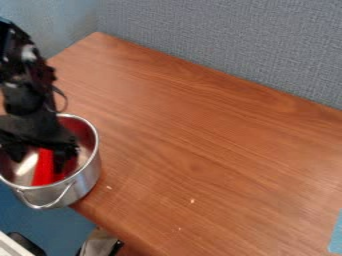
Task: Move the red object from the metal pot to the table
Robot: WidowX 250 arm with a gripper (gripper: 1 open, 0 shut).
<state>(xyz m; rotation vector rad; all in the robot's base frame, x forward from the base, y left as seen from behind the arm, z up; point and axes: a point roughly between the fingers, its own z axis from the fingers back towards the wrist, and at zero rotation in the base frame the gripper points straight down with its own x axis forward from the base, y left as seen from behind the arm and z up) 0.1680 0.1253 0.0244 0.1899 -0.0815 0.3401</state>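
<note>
The arm reaches steeply down, tool [39, 153] open inside the metal pot [80, 180] astride the red object [50, 167].

Probably a lab bench — bare wood table [214, 130], blue-grey fabric partition [254, 40].

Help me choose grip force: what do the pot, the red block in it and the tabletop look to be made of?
Metal pot: polished steel by its look; its silver wall mirrors its surroundings. Red object: smooth, evenly bright red, probably plastic or painted wood; which one isn't clear. Table: brown wood grain with a slight sheen, either wood or laminate.
</note>
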